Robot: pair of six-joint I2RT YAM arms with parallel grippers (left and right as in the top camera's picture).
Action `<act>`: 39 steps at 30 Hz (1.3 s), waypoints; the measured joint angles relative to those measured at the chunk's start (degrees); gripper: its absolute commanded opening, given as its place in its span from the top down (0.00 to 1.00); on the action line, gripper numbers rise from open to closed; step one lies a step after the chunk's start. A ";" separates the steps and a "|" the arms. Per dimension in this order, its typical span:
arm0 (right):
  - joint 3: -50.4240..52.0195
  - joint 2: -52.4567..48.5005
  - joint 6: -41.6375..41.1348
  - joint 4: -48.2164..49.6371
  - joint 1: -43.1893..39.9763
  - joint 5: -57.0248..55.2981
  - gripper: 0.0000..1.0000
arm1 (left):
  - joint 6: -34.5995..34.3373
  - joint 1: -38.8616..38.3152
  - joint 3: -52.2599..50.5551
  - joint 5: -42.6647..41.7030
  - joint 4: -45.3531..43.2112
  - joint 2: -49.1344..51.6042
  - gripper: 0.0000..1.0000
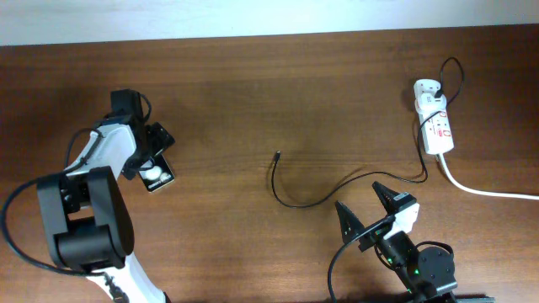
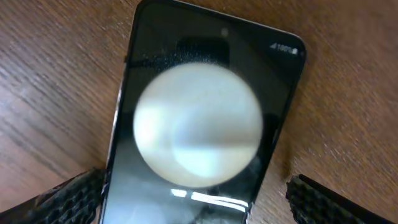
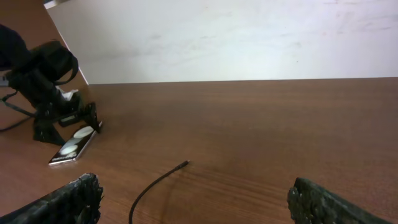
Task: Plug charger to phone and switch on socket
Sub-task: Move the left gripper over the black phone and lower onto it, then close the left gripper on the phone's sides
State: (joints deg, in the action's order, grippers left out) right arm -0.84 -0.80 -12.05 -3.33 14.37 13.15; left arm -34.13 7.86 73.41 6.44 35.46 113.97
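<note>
The phone (image 1: 158, 176) is a black slab lying flat on the wooden table at the left. It fills the left wrist view (image 2: 205, 56), with a big white round patch on its glass. My left gripper (image 1: 148, 158) is open and straddles the phone's far end. Its left finger is close to the phone's edge and its right finger stands apart. The charger cable (image 1: 290, 200) curves across the middle, and its plug tip (image 1: 278, 155) lies free on the table. The tip also shows in the right wrist view (image 3: 185, 163). The white socket strip (image 1: 435, 124) lies at the far right. My right gripper (image 1: 370, 208) is open and empty (image 3: 193, 205), near the front edge.
A thick white cord (image 1: 484, 191) runs from the socket strip off the right edge. The left arm (image 3: 43, 74) and the phone (image 3: 73, 145) show at the left of the right wrist view. A pale wall stands behind the table's far edge.
</note>
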 measured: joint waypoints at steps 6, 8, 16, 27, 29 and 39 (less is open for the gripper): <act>0.00 0.00 0.02 0.00 0.00 -0.02 0.01 | -0.04 0.00 0.85 0.94 -1.07 1.03 0.00; 0.00 0.00 0.00 0.00 0.00 0.00 0.01 | -0.04 0.00 0.87 1.03 -1.07 1.05 0.05; 0.00 0.00 0.02 0.00 0.00 0.00 0.01 | -0.20 -0.02 1.09 1.81 -0.33 1.27 0.08; 0.00 0.00 -0.04 0.00 0.00 0.00 0.01 | 3.54 -0.02 1.20 2.95 0.20 1.33 0.16; 0.00 0.00 0.04 0.00 0.00 0.00 0.01 | 4.13 -0.07 1.25 2.82 0.26 1.33 0.22; 0.00 0.00 -0.02 0.00 0.00 0.00 0.01 | 4.52 -0.07 1.42 2.86 1.38 1.33 0.12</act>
State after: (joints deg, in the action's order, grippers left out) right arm -0.84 -0.80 -12.08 -3.33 14.37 13.15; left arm -29.61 7.79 74.83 9.30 36.84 115.31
